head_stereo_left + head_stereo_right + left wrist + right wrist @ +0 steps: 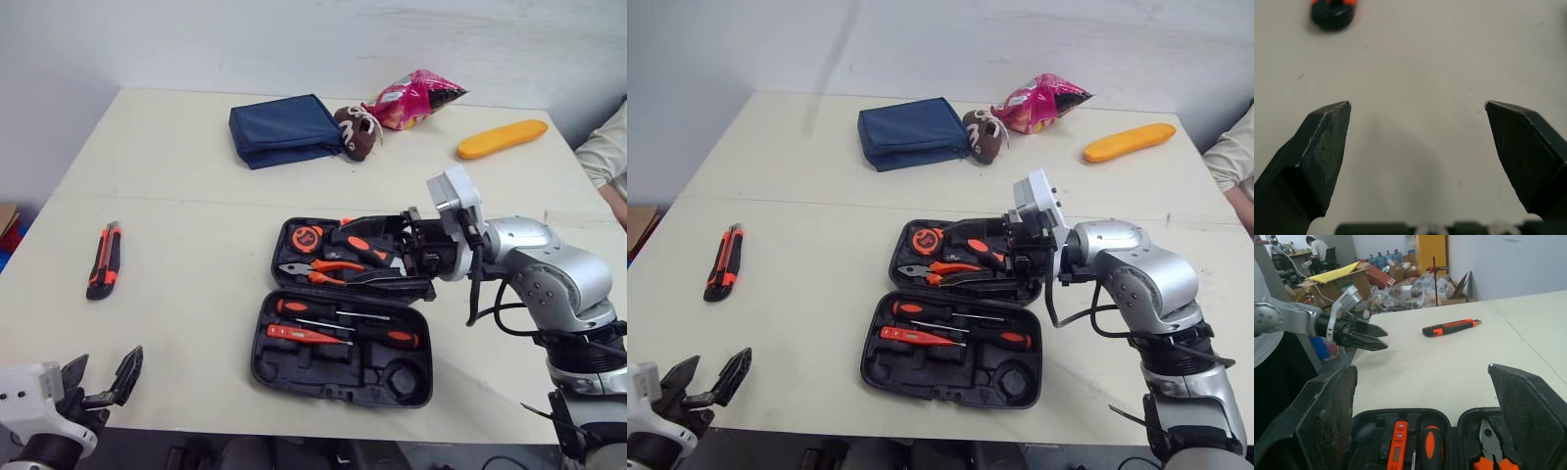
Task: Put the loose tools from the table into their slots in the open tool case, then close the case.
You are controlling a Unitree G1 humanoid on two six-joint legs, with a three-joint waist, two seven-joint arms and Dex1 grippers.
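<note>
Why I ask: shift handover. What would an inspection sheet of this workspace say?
Surface: pale table.
Job's things: case open, pliers and screwdrivers inside; knife loose on the left.
Clutter: blue pouch, snack bag, brown toy, orange bar at far side.
Grippers: left gripper open, near edge; right gripper open, at case's far half.
Cables: black cable on right arm.
Surroundings: sleeve at right; boxes beyond table.

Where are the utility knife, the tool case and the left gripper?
utility knife [104,259]: left eye view, middle of its body.
tool case [323,377]: left eye view, bare tray of near half.
left gripper [1417,104]: left wrist view, midway between its fingertips.
</note>
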